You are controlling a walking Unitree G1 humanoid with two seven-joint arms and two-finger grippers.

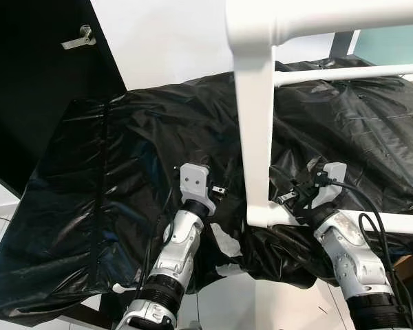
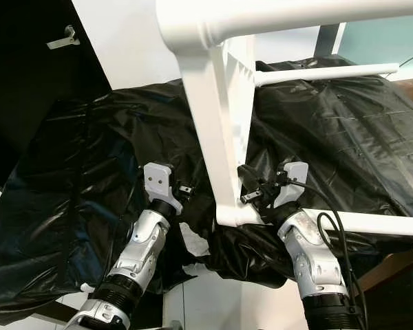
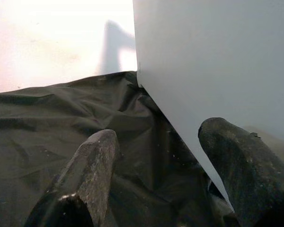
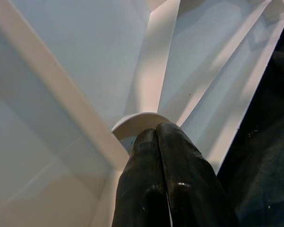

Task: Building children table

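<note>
Black plastic sheeting [image 1: 124, 172] drapes the whole bench in crumpled, shiny folds, with a white wall behind it and a dark door [image 1: 34, 82] bearing a metal handle [image 1: 79, 38] off to the robot's left. On top of the sheeting lies the white table [image 1: 256, 124], tipped on its side so that the tabletop runs edge-on down the middle of the head views and the white legs reach away to the right. Both silver arms reach forward and up from below. The left gripper [image 3: 156, 156] sits just left of the tabletop's lower end, its two black fingers [image 3: 92, 165] spread apart with nothing between them, one close beside the table's flat white face and the sheeting under both. The right gripper [image 4: 157, 142] is at the lower corner of the frame, its fingers pressed together with no gap, tips against a round white socket where ribs meet on the table's underside. A black cable [image 1: 372, 230] loops along the right forearm. No readable writing or label can be made out on anything.
</note>
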